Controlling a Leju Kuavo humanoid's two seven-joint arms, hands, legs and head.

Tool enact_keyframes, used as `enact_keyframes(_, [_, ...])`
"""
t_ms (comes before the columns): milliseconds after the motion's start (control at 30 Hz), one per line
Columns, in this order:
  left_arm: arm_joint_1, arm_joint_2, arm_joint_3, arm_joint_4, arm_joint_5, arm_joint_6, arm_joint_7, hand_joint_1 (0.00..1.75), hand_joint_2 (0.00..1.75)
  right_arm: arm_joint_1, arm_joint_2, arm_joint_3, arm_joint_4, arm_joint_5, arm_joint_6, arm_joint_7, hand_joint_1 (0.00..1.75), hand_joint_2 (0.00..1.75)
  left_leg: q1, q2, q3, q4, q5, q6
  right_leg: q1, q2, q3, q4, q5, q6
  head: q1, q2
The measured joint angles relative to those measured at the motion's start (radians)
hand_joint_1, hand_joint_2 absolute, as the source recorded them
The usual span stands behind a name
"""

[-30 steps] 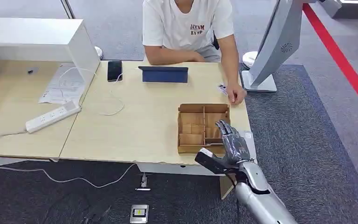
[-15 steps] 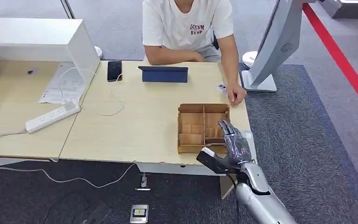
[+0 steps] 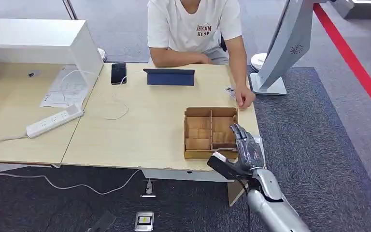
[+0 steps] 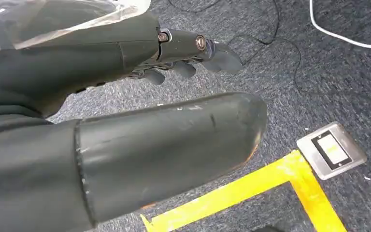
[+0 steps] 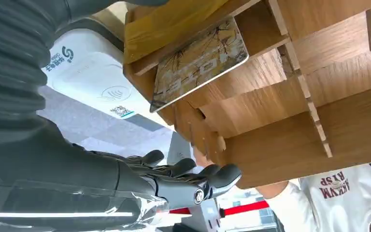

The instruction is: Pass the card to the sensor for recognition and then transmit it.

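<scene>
A patterned card (image 5: 198, 63) leans inside a compartment of the wooden divided box (image 3: 210, 111) on the table's right front part. Right beside that box lies a white card sensor (image 5: 89, 72), which in the head view (image 3: 257, 140) is partly hidden behind my hand. My right hand (image 3: 244, 151) hovers at the box's near right corner, fingers spread and holding nothing. The right wrist view shows its dark fingers (image 5: 183, 176) apart from the card and box. My left hand (image 4: 140, 111) hangs over the carpet, its fingers stretched out around nothing.
A person sits at the table's far side, with a hand (image 3: 245, 99) resting near a small card (image 3: 230, 91). A tablet (image 3: 169, 76), phone (image 3: 119, 73), power strip (image 3: 54, 121) and loose cable lie on the table. A white stand (image 3: 280, 53) rises at the right.
My right hand has drifted slightly to the right and nearer the table's front edge, still with nothing in it. Nothing else moved.
</scene>
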Motion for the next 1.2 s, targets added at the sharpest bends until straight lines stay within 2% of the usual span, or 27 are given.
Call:
enact_keyframes(33, [0.0,0.0,0.0,0.0,0.0,0.002,0.0,0.0,0.0,0.0,-0.002,0.0,0.0,-0.001,0.0,0.0,1.57,1.75,0.0,0.0,0.0,0.0,0.0,0.0,0.0,0.0,0.0,0.0,0.0,0.0,0.0,0.0])
enact_keyframes(67, [0.0,0.0,0.0,0.0,0.0,0.003,0.0,0.0,0.0,0.0,-0.002,0.0,0.0,-0.001,0.0,0.001,1.75,1.75,0.0,0.0,0.0,0.0,0.0,0.0,0.0,0.0,0.0,0.0,0.0,0.0,0.0,0.0])
enact_keyframes(767, [-0.002,0.0,0.0,0.0,-0.005,0.006,0.007,0.0,0.0,0.001,0.0,0.0,-0.011,-0.002,0.063,0.009,1.75,1.75,0.0,0.0,0.0,0.0,0.0,0.0,0.0,0.0,0.0,0.0,0.0,0.0,0.0,0.0])
enact_keyframes(1033, [-0.003,0.0,0.0,0.0,-0.004,-0.003,0.007,0.0,0.0,-0.005,0.01,0.002,-0.01,0.003,0.062,0.007,1.75,1.75,0.0,0.0,0.0,0.0,0.0,0.0,0.0,0.0,0.0,0.0,0.0,0.0,0.0,0.0])
enact_keyframes(1200, [-0.003,-0.001,0.0,0.0,-0.003,0.003,0.006,0.0,0.0,-0.017,0.022,0.002,-0.008,-0.007,0.052,-0.016,1.75,1.75,0.0,0.0,0.0,0.0,0.0,0.0,0.0,0.0,0.0,0.0,0.0,0.0,0.0,0.0])
